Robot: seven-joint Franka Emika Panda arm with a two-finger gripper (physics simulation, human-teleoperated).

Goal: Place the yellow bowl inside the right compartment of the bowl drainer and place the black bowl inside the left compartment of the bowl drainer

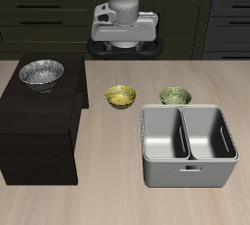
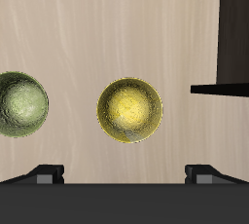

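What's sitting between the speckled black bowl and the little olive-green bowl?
The yellow bowl sits between the black bowl on the dark stand and the olive-green bowl, as the exterior view shows.

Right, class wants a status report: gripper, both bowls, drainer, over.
Gripper open, empty, above yellow bowl. Black bowl on dark cabinet. Bowl drainer wells empty. Olive-green bowl sits behind drainer.
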